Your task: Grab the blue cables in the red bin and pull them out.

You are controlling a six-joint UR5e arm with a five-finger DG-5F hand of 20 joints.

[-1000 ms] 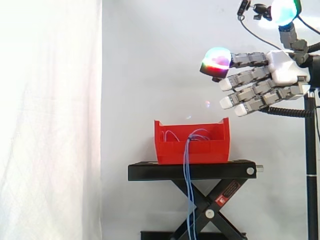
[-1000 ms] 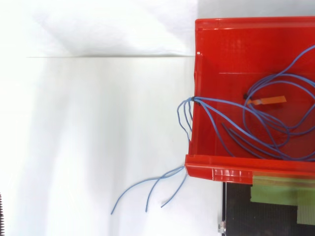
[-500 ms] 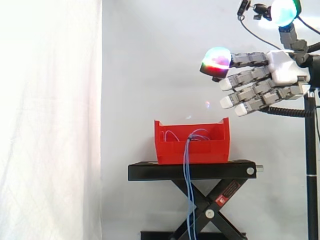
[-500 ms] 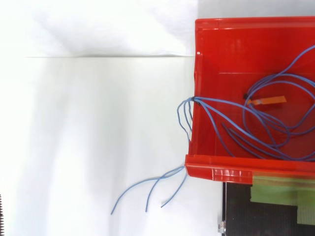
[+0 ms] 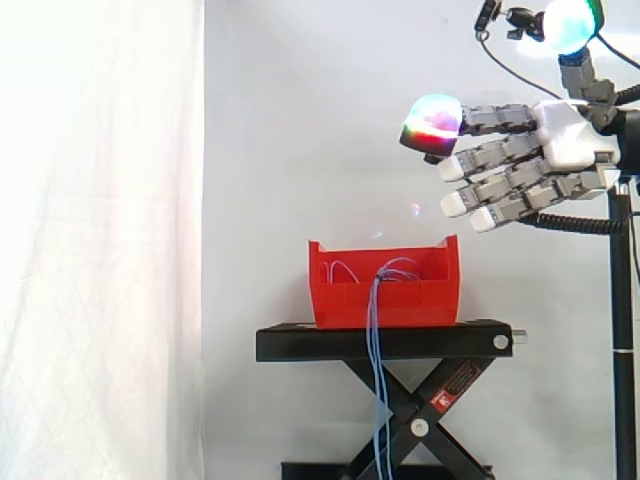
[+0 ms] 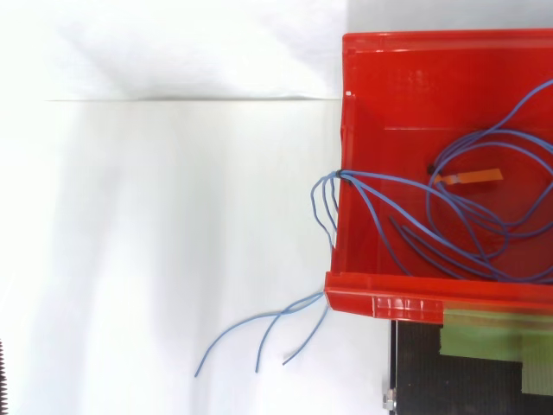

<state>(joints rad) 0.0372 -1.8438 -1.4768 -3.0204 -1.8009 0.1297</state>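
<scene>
A red bin (image 5: 385, 285) stands on a black scissor stand (image 5: 385, 343). Thin blue cables (image 6: 467, 225) lie looped inside the bin (image 6: 406, 95), and a few strands (image 5: 376, 380) hang over its front wall down past the stand; from above their loose ends (image 6: 259, 333) show on the white floor. An orange tag (image 6: 467, 177) sits on one cable. My hand (image 5: 520, 160) hovers high up, above and to the right of the bin, well apart from it. Its fingers stretch straight to the left, open and holding nothing.
A white curtain (image 5: 100, 240) hangs at the left. A thin black pole (image 5: 623, 330) rises at the right edge. Green tape (image 6: 492, 333) marks the black stand top next to the bin.
</scene>
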